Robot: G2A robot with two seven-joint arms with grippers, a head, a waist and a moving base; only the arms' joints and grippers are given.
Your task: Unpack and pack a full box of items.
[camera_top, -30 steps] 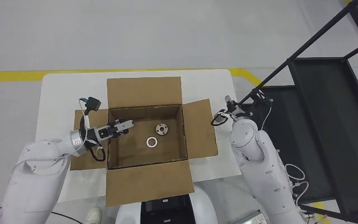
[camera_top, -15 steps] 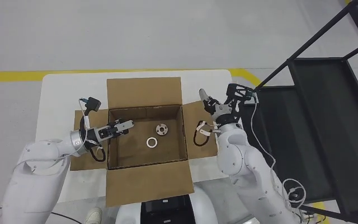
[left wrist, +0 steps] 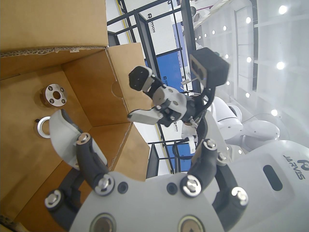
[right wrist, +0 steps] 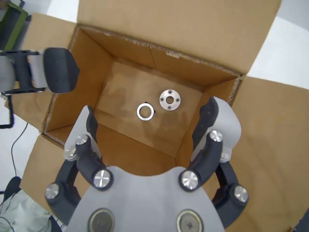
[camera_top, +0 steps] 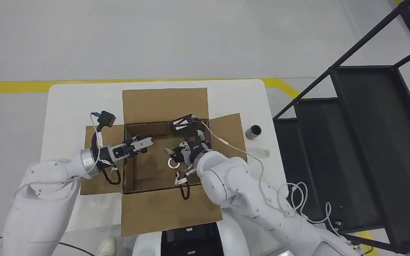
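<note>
- Box (right wrist: 178,13): open, flaps spread. A flat ring (right wrist: 145,112) and a holed flange (right wrist: 170,100) lie on its floor, just beside each other.
- Right gripper (right wrist: 151,108): held above the opening, fingers spread, nothing grasped.
- Left gripper (camera_top: 143,143): at the box's side wall, fingers parted, empty.
- Risks: the thin ring may be pushed along rather than lifted; the flange may be nudged; a wall may be struck on descent.

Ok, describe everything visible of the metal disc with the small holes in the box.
The disc is round, silvery, machined-looking metal with a centre bore and four small holes around it. It lies flat on the floor of the open cardboard box, close beside the plain ring but apart from it. Nothing else touches it.
</note>
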